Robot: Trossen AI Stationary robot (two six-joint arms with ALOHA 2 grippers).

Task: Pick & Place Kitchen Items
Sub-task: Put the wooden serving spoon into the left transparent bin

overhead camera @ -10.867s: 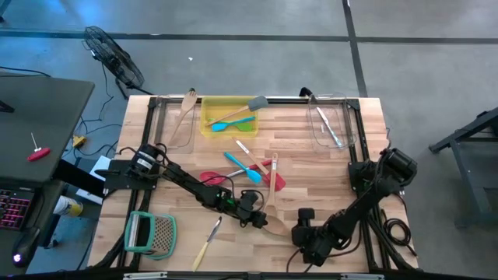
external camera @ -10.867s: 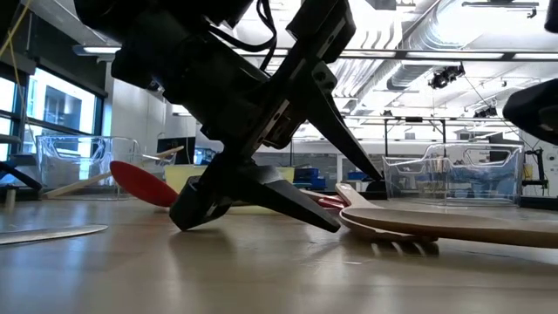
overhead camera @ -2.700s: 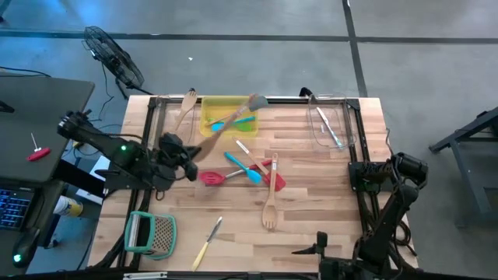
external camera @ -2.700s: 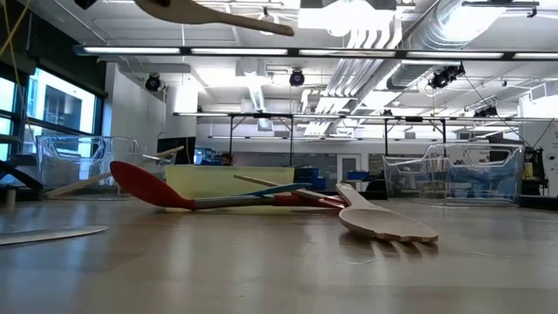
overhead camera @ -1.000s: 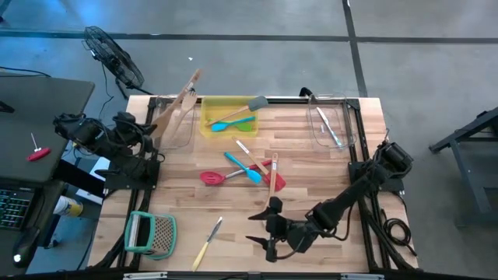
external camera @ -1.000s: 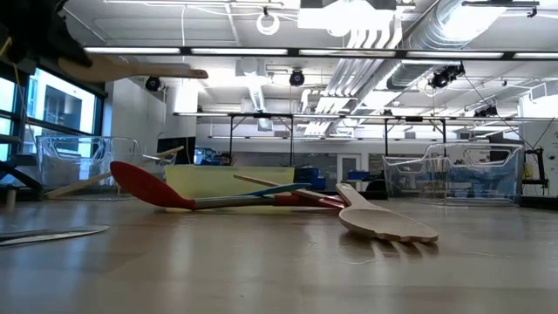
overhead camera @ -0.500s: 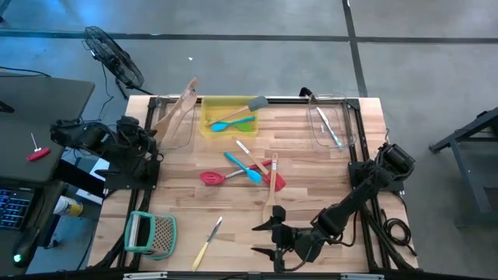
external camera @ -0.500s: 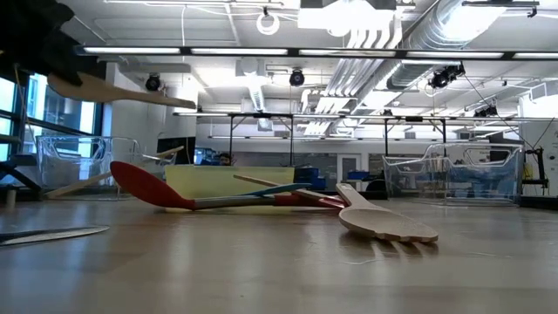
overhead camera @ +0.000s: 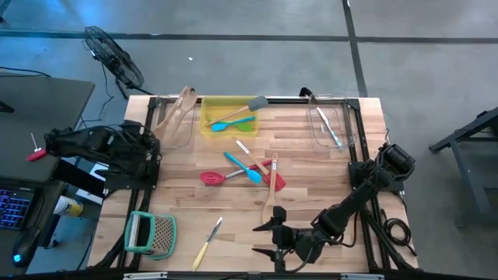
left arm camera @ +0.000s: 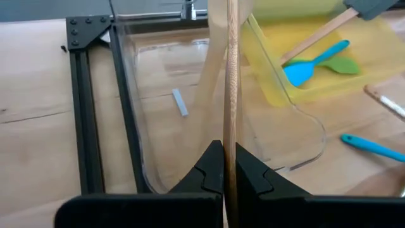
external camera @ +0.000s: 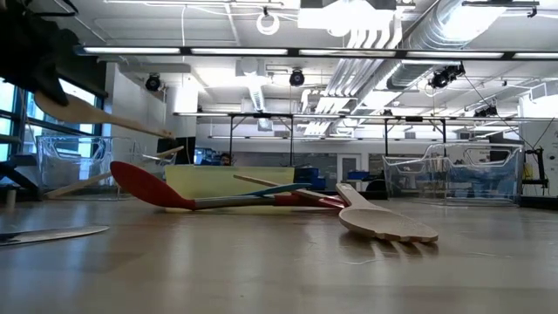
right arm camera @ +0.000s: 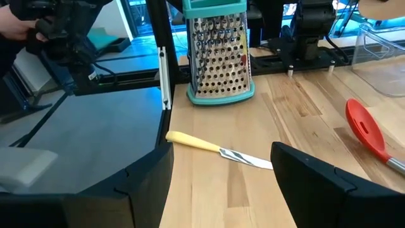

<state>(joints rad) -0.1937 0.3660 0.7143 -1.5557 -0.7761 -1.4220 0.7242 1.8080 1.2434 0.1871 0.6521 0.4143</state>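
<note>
- While the left gripper [left arm camera: 224, 171] is clamped on the head end of a pale wooden spoon [overhead camera: 173, 111], its arm sits at the left edge of the table [overhead camera: 311, 167], just beside the clear bin [overhead camera: 175, 124] in the far left corner.
- Held spoon slopes down over the clear bin's interior, evidently so that a release drops it inside. Judged: placing step, close to release.
- Clear bin already holds a wooden fork; a small grey strip [left arm camera: 180, 102] lies on its floor.
- Yellow bin [overhead camera: 228, 114], next along the far edge from the clear bin, carries a blue spatula [overhead camera: 226, 122], a green one and a grey-headed one propped on its rim.
- A second clear bin [overhead camera: 331, 124], in the far right corner, holds a knife.
- Loose items lie mid-table, well apart from the clear bin: a red spatula [overhead camera: 212, 177], a blue spatula [overhead camera: 243, 169], a wooden fork [overhead camera: 269, 204] and others overlapping.
- Right gripper [overhead camera: 278, 239] hangs at the near edge, fingers spread wide and holding nothing, just beside the wooden fork's head. Judged: positioned for the next pick.
- A yellow-handled knife [right arm camera: 216, 150] and a teal grater [right arm camera: 219, 54] rest near the front-left corner, far from the clear bin.
- Risk: the spoon's end could catch the bin's rim on release.
</note>
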